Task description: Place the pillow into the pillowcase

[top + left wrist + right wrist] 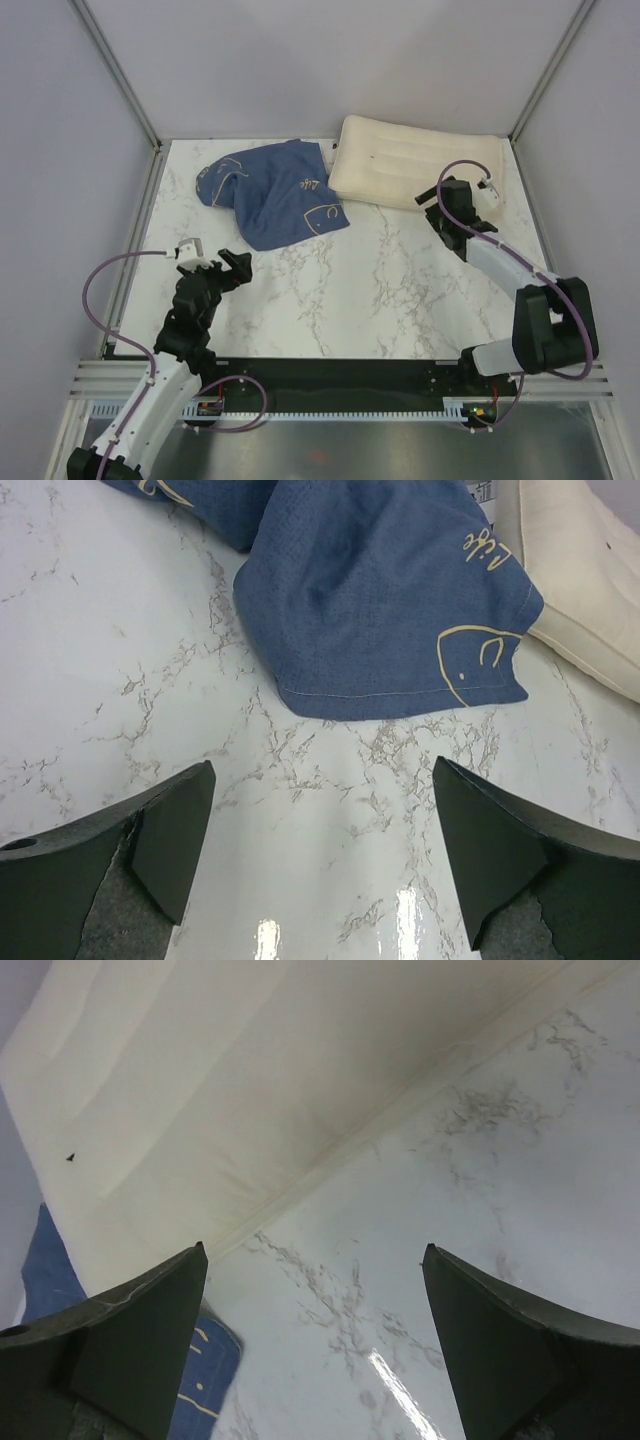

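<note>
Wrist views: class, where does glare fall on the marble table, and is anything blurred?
Left wrist: two glare streaks on the marble table near the bottom; pillowcase weave sharp. Right wrist: one glare streak low on the marble; pillow seam blurred.

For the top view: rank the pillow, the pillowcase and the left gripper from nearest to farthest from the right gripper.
Measured from the right gripper, whose jaws are open:
1. Pillow: just beyond the gripper, at the far right.
2. Pillowcase: crumpled to the left of the pillow, at the far centre-left.
3. Left gripper: on the opposite side, at the near left.
</note>
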Robot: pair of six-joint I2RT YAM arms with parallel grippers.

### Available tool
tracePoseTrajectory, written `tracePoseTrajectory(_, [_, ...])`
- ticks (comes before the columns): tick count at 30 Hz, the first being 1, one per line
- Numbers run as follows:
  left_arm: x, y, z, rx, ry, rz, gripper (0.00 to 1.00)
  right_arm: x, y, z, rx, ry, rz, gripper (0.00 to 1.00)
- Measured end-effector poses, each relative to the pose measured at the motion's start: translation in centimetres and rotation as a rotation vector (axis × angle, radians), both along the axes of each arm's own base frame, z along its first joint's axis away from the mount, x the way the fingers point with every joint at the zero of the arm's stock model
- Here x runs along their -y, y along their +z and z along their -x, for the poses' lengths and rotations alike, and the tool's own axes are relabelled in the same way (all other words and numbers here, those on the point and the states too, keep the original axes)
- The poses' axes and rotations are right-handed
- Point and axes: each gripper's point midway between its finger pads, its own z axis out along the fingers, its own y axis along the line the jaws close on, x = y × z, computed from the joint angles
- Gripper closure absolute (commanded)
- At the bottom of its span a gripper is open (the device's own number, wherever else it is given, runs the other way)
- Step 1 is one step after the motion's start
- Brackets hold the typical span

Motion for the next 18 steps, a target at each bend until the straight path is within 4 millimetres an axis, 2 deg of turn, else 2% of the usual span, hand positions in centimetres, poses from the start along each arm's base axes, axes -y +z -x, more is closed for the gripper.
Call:
tracePoseTrajectory(5, [0.3,0.1,-0.1,0.002,-0.018,0.004,0.04,-1.1,-2.6,-4.0,-0.017,-0.097,-0.125,0.02])
tracePoseTrajectory(10, [0.5,0.1,-0.1,0.001,-0.026,0.005,0.05,-1.4,-5.1,-7.8,-0.013,-0.185,-0.183,0.04])
tracePoseTrajectory(11, [0.5,0.1,-0.1,0.001,-0.026,0.005,0.05,-1.5,-5.4,-8.7,-0.009,-0.198,-0.189,0.11])
tracePoseTrajectory(12, [0.5,0.1,-0.1,0.0,-0.026,0.005,0.06,-1.5,-5.6,-9.7,0.0,-0.207,-0.191,0.42])
tracePoseTrajectory(13, [0.5,0.1,-0.1,-0.002,-0.027,0.004,0.07,-1.4,-5.9,-10.5,0.004,-0.217,-0.188,0.61])
tracePoseTrajectory(15, [0.6,0.2,-0.2,-0.006,-0.026,0.003,0.14,-1.3,-6.0,-11.5,0.02,-0.229,-0.194,0.89])
tracePoseTrajectory(18, [0.7,0.7,-0.5,-0.017,-0.026,0.002,0.16,-0.6,-5.4,-11.5,0.048,-0.241,-0.193,1.0])
